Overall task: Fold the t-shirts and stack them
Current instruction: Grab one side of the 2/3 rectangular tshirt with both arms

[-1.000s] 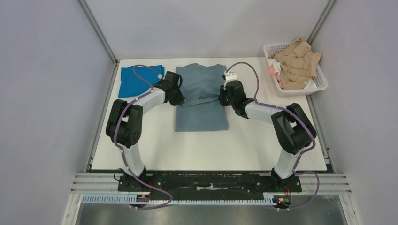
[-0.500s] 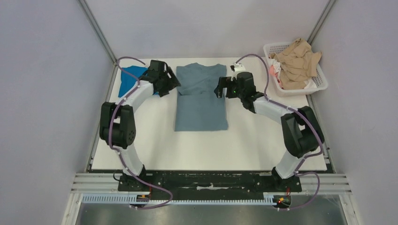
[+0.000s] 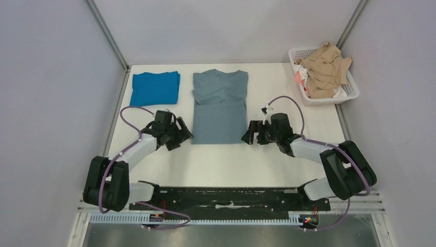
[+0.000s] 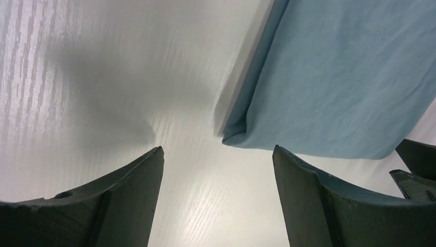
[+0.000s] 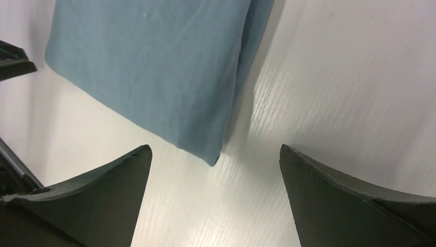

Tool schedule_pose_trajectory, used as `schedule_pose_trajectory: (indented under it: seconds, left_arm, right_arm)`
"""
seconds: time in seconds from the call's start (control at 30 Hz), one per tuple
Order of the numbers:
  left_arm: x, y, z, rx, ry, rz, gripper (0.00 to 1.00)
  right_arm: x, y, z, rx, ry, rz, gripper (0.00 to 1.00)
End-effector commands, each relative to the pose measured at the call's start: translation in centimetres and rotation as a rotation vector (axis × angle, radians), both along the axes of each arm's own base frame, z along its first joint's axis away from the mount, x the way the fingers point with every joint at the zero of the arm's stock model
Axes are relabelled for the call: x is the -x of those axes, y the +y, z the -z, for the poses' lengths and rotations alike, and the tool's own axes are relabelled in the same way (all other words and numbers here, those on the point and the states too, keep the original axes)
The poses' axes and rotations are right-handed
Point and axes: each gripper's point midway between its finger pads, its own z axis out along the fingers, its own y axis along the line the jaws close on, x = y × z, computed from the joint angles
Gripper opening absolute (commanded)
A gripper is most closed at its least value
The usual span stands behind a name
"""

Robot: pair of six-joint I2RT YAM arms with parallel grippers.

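A slate grey-blue t-shirt (image 3: 220,105) lies flat in a narrow strip, sleeves folded in, at the table's middle back. A cobalt blue t-shirt (image 3: 155,88) lies folded at the back left. My left gripper (image 3: 184,138) stands open just off the grey shirt's near left corner (image 4: 241,138), low over the table, nothing between its fingers (image 4: 139,185). My right gripper (image 3: 249,138) stands open just off the near right corner (image 5: 213,154), also empty. Both corners sit just ahead of the open jaws in the wrist views.
A white lattice basket (image 3: 349,85) with beige and pink cloth stands at the back right. Metal frame rails run along the table's left and right sides. Bare white tabletop (image 3: 226,164) lies in front of the grey shirt.
Both grippers let go of the grey shirt's folded-in sleeves, opened, and swung from the shirt's upper part down to its near corners. The cobalt shirt is now uncovered.
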Motion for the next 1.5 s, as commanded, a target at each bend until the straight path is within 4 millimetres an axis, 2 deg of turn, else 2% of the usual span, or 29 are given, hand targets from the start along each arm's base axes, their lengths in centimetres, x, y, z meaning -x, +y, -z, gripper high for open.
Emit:
schedule_pose_trajectory:
  seconds: [0.0,0.17,0.33,0.4,0.7,0.8,0.83,0.93,1.03,1.23,1.33,1.47]
  left_arm:
    - [-0.8,-0.9,-0.3,0.054,-0.053,-0.005,0.84]
    - [-1.0,-1.6,1.3,0.084,-0.013,0.010,0.74]
    - [-1.2,-3.0,2.3,0.141,0.027,0.045,0.49]
    - [-1.2,-3.1,2.8,0.143,0.035,0.046,0.43]
    - [-1.2,-3.8,4.3,0.168,0.094,0.074,0.23]
    - [-1.0,-3.8,4.4,0.170,0.097,0.076,0.05]
    - [-0.8,-3.6,4.5,0.155,0.104,0.069,0.02]
    - [-0.4,-2.9,4.7,0.123,0.114,0.056,0.02]
    - [-0.1,-2.6,4.7,0.109,0.111,0.052,0.02]
    - [-0.1,-2.5,4.6,0.106,0.105,0.052,0.02]
    - [-0.1,-2.5,4.6,0.103,0.104,0.051,0.02]
    - [-0.2,-2.5,4.8,0.101,0.106,0.047,0.02]
  right_arm:
    - [0.5,1.0,-1.1,-0.093,-0.022,-0.017,0.98]
    - [1.3,0.6,0.5,-0.088,0.035,0.018,0.98]
    - [1.7,0.7,1.3,-0.101,0.072,0.025,0.98]
    - [1.8,0.8,1.5,-0.110,0.082,0.030,0.98]
    - [2.0,0.2,2.2,-0.073,0.109,0.045,0.96]
    - [2.0,0.2,2.2,-0.067,0.111,0.044,0.96]
    - [2.1,0.2,2.2,-0.067,0.111,0.042,0.96]
    - [2.3,-0.1,2.4,-0.048,0.119,0.047,0.93]
    - [2.2,-0.2,2.5,-0.030,0.113,0.053,0.85]
    - [2.4,0.8,3.1,0.005,0.114,0.030,0.57]
    - [1.6,0.2,3.4,0.053,0.092,0.079,0.46]
    - [0.8,-0.3,3.7,0.107,0.068,0.112,0.44]
